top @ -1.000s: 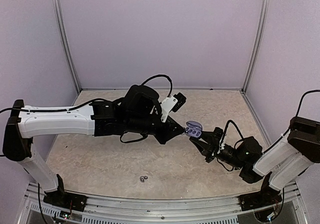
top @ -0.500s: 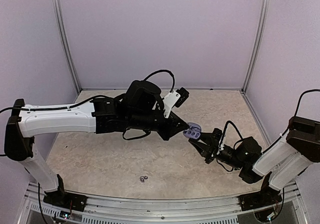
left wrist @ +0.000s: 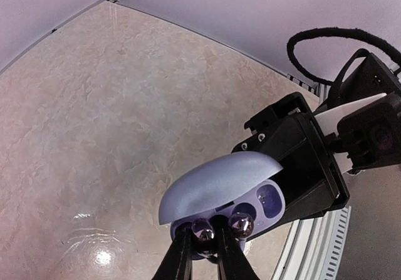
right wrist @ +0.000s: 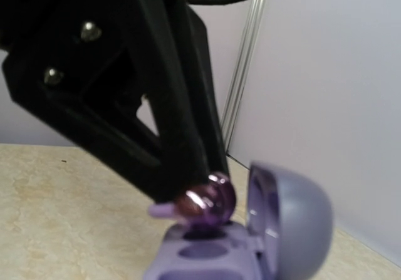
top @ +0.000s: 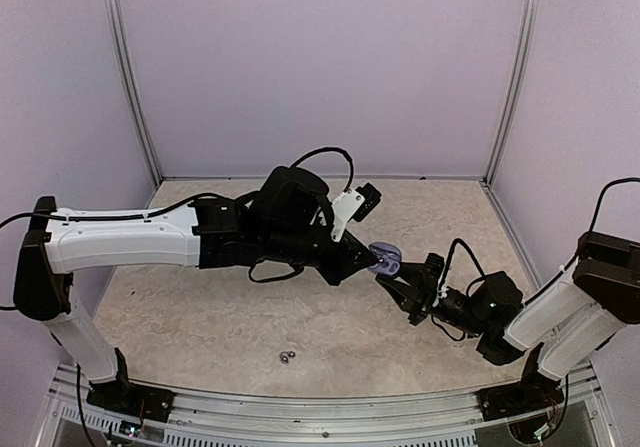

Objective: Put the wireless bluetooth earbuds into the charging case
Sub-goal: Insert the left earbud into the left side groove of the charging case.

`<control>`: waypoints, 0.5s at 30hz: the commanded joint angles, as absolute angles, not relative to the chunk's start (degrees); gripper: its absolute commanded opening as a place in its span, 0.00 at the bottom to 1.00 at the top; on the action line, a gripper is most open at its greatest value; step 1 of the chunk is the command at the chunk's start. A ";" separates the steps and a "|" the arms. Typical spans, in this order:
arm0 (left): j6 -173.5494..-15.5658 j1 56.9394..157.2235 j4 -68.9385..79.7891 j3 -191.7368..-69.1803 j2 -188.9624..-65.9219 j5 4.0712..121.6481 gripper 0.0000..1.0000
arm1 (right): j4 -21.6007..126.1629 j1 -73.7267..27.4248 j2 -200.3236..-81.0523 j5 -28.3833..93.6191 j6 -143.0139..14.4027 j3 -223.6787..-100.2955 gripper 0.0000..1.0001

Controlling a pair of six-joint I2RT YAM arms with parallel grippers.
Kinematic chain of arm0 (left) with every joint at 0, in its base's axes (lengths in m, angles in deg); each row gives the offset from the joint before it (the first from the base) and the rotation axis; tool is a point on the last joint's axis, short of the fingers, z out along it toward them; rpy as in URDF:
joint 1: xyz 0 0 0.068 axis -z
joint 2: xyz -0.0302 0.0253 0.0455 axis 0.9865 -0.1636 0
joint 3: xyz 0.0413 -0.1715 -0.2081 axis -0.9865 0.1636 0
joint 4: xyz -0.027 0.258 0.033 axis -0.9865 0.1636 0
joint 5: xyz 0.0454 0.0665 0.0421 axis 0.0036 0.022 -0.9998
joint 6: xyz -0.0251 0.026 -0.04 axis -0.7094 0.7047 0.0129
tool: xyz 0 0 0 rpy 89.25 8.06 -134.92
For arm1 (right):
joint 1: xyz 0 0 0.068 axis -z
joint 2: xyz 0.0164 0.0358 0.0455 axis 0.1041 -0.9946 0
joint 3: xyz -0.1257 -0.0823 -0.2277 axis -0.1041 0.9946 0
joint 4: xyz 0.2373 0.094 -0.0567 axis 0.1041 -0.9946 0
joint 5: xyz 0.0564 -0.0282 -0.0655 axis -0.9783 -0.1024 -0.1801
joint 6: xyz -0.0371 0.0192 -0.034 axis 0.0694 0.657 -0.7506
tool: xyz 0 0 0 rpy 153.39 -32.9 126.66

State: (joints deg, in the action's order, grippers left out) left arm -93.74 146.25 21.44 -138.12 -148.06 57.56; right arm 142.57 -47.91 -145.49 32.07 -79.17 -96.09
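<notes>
Left gripper (top: 366, 263) was out over the middle of the beige marbled table (top: 200, 317), its two black fingers (left wrist: 180, 258) drawn narrow and pinching a glossy dark purple-grey earbud (left wrist: 203, 230) at the tips. Right gripper (top: 393, 280) came in from the right and met it there, clamped on the low end of a lilac oval plastic charging case (top: 385, 260) and holding it up off the table, tilted toward the left arm. The case's domed lid (left wrist: 213, 183) stood open, hinged back on the side away from the earbud. The pinched earbud sat right over the recessed sockets (right wrist: 203, 250) in the case's base, its underside at the mouth of one; could not tell whether it was fully seated or only touching. The other glossy purple-grey rounded end of the same earbud showed just above the base, on the outer side of one finger. One further socket (left wrist: 270, 200) nearer the lid looked bare. From the right wrist camera the left fingers filled the upper left, and the right gripper's own fingers were out of that view. Well apart from all this, near the front edge of the table, lay one small dark earbud, its two rounded ends touching or nearly so, too small to make out more.
</notes>
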 commanded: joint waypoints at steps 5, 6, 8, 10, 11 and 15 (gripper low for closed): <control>-94.94 146.36 23.14 -140.16 -149.20 56.15 0.17 | 150.61 -48.42 -144.84 31.76 -78.42 -96.29 0.00; -95.05 146.25 23.24 -140.24 -149.23 56.10 0.17 | 150.80 -48.47 -144.78 31.76 -78.35 -96.21 0.00; -95.23 146.19 23.35 -140.37 -149.24 56.05 0.20 | 151.23 -48.43 -144.78 31.52 -78.33 -96.07 0.00; -95.53 146.14 23.58 -140.66 -149.39 55.90 0.22 | 151.67 -48.43 -144.86 31.12 -78.16 -95.96 0.00; -95.59 146.15 23.73 -140.78 -149.48 55.82 0.22 | 151.93 -48.41 -144.90 30.85 -78.09 -95.89 0.00; -96.13 145.98 24.39 -141.15 -149.85 55.08 0.24 | 153.04 -48.42 -145.12 30.55 -77.63 -95.52 0.00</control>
State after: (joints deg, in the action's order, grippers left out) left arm -95.25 146.25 23.47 -139.17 -148.98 56.55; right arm 142.59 -47.91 -145.49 31.53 -78.72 -96.02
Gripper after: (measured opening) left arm 0.237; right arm 0.270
